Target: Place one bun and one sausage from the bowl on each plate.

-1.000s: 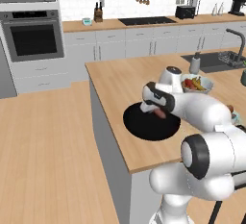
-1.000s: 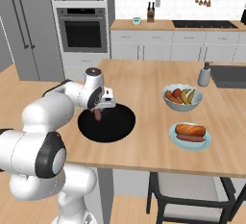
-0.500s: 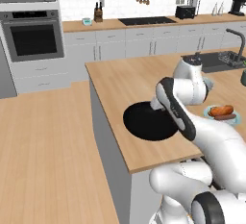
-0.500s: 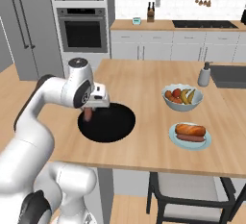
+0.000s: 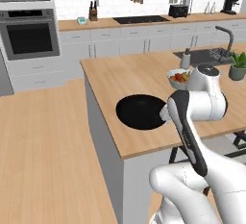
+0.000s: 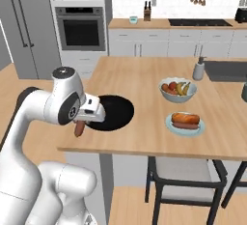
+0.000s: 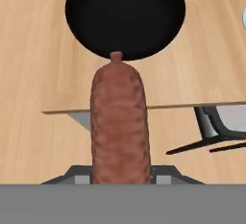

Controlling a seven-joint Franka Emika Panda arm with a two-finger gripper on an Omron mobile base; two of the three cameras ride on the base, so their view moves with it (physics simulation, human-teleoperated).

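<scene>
One sausage [image 6: 79, 128] hung in your pincer [image 6: 83, 121], which was clamped tight on its upper end, so it pointed down just past the near edge of the desk [image 6: 144, 84]. You had the black bowl [image 6: 112, 112] lying on the desk beside the pincer. To its right a light blue plate [image 6: 185, 126] carried a bun and a sausage, with a fruit bowl [image 6: 178, 89] behind it.
</scene>
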